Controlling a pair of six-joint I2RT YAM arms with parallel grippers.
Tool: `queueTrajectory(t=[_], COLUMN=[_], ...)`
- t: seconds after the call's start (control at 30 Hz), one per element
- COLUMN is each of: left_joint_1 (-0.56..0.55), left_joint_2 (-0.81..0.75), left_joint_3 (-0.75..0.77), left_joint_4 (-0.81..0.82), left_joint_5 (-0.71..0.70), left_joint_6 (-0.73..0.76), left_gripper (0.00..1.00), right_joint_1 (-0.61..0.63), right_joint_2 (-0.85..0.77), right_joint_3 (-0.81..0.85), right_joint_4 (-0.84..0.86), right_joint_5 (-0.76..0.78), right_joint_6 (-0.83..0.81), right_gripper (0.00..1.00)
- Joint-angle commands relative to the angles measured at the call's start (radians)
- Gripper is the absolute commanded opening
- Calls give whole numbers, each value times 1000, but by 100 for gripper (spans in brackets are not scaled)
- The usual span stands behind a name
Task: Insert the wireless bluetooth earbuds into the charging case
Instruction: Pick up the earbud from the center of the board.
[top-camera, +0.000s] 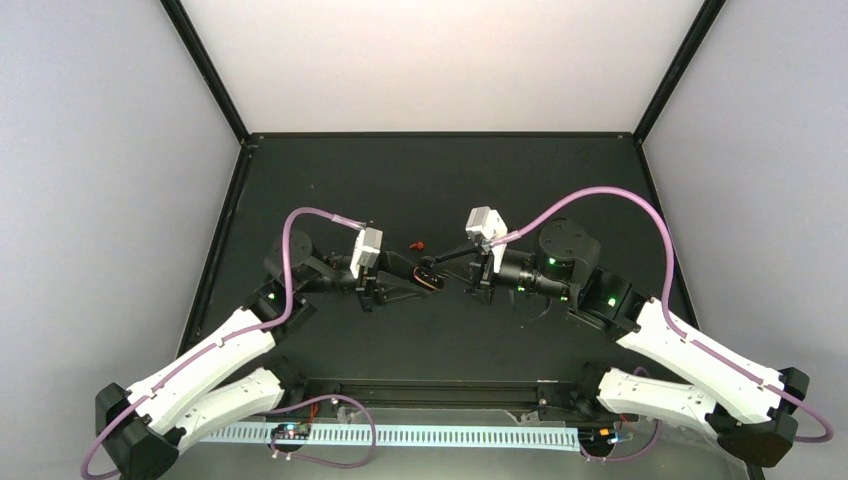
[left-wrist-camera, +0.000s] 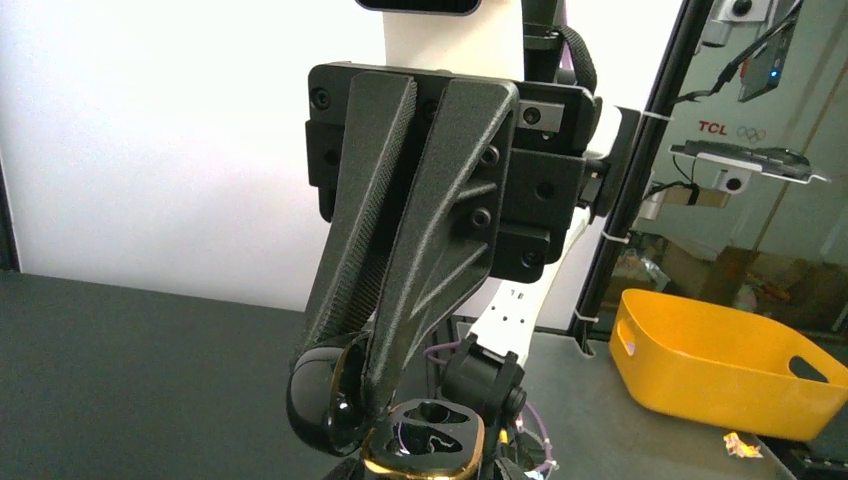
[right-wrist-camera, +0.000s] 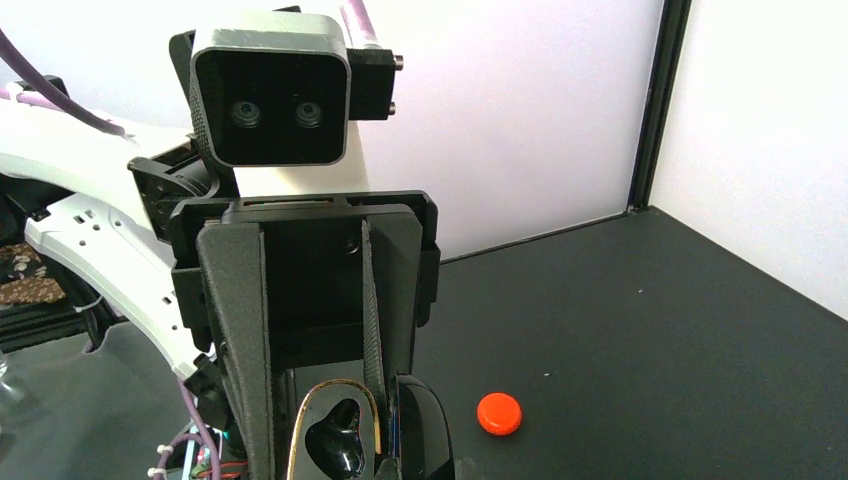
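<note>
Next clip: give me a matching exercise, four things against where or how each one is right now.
Things:
1. black charging case
2. small red round piece
3. yellow bin
4. purple cable

Descriptions:
A. lying alone on the dark table
B. arching above an arm
C. open, held between the left gripper and the right gripper
D. beyond the table, in the left wrist view only

Pairs: 1-C, 2-A, 3-D, 4-B
</note>
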Motion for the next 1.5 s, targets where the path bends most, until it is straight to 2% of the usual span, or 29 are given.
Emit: queueTrajectory(t=[0.0, 0.23, 0.33, 0.53, 0.67, 0.77, 1.17, 1.3, 1.4, 1.47], left_joint_1=[-7, -6, -6, -6, -7, -7, -6, -6, -6, -6], left_joint_2=[5, 12, 14, 19, 22, 22, 21, 19, 14, 7], left_joint_3=[16, 16, 15, 15, 13, 14, 5, -1, -4, -8], left_joint_4=[56, 60, 58, 57, 58, 58, 63, 62, 64, 70], left_joint_5=[37, 53, 51, 49, 48, 47, 58, 60, 72, 87], left_joint_6=[-19, -19, -19, -16, -19, -23, -20, -6, 6, 12], left_gripper=[33, 22, 21, 26, 33, 33, 13, 2, 2, 1], right_joint_1=[-5, -4, -6, -4, -5, -4, -4, -5, -4, -4], right_joint_2=[-4, -5, -4, -8, -10, -11, -16, -20, -26, -28], right_joint_3=[-7, -7, -7, -6, -6, -8, -10, -10, -7, -5], right_joint_4=[14, 15, 16, 17, 17, 17, 21, 27, 34, 34], right_joint_5=[-10, -7, -9, -9, -6, -4, -6, -18, -19, -8], right_joint_6=[-10, -9, -10, -11, -13, -13, -8, -6, 6, 14], right_gripper=[4, 4, 4, 4, 3, 4, 3, 4, 5, 10])
